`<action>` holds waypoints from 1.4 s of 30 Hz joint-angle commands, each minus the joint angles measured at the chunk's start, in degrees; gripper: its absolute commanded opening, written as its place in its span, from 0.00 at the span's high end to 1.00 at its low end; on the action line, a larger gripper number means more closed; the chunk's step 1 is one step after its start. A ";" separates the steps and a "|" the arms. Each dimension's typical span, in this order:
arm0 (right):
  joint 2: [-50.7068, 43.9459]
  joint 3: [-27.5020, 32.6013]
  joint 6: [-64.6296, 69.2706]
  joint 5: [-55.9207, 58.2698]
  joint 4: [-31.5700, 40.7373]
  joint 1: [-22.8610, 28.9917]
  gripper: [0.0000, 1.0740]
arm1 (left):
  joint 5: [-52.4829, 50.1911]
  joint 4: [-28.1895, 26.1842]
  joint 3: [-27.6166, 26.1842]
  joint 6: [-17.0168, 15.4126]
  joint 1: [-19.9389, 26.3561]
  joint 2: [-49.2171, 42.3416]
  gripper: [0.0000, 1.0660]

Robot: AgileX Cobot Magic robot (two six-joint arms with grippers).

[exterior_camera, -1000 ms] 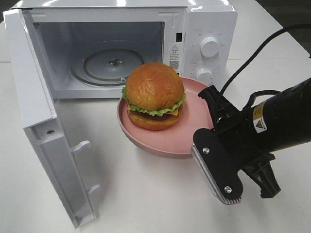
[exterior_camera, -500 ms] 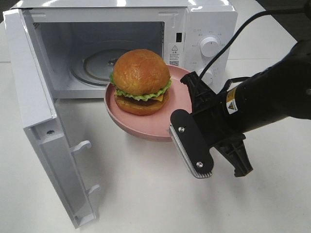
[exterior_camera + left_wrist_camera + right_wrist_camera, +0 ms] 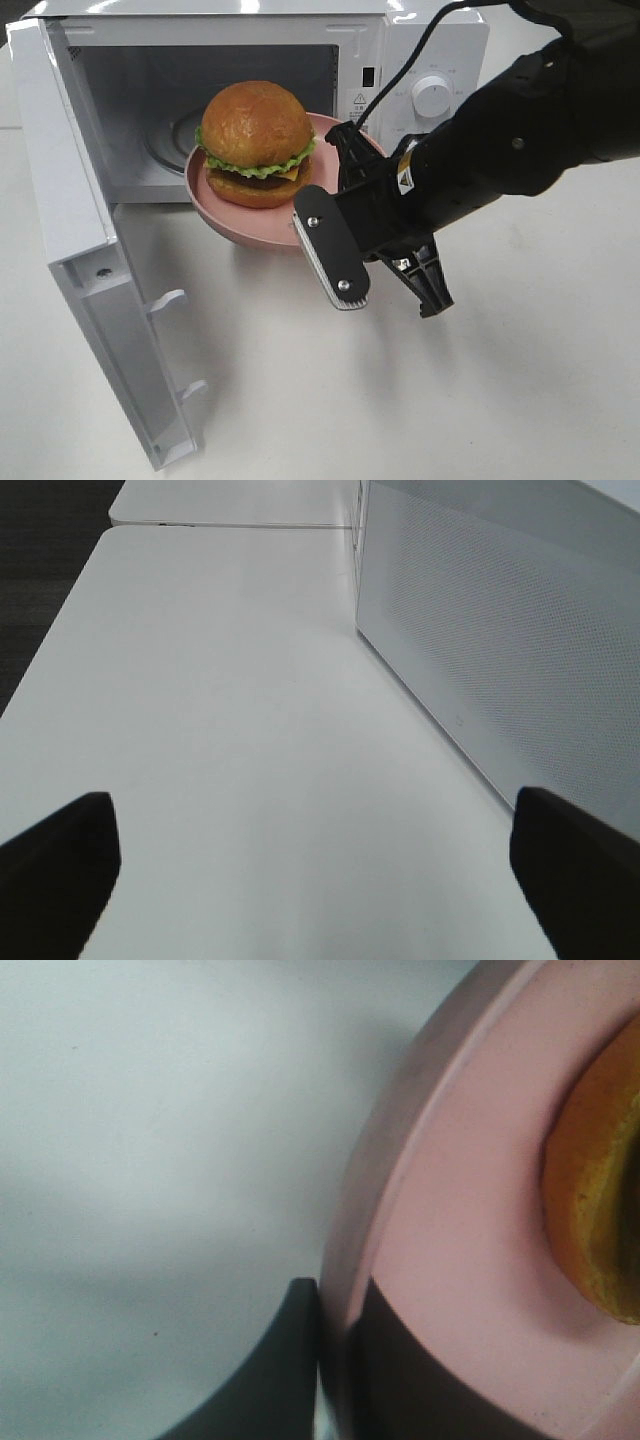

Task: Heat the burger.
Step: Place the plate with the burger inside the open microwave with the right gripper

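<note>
The right wrist view shows the black right gripper (image 3: 335,1330) pinching the rim of the flat round pink plate (image 3: 460,1210), one finger on each side. In the exterior view, the glossy brown-bunned burger (image 3: 257,140) sits on that plate at the mouth of the open white microwave (image 3: 430,60). Only the left wrist view shows the left gripper (image 3: 320,880), fingers spread, over the white table (image 3: 250,680).

It looks like a robot test room: a microwave (image 3: 430,60) sits on a plain white table (image 3: 400,400) beside a black robot arm (image 3: 520,140).
</note>
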 commanded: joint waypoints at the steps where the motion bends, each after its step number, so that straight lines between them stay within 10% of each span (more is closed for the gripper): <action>1: 1.89 -4.30 0.63 -1.83 -0.11 -0.23 1.00 | -0.11 -0.34 -0.06 0.00 0.23 -0.86 0.08; 42: 24.29 -38.33 17.65 11.63 -6.47 -0.23 1.00 | -0.11 -0.34 -0.06 0.00 0.23 -0.86 0.08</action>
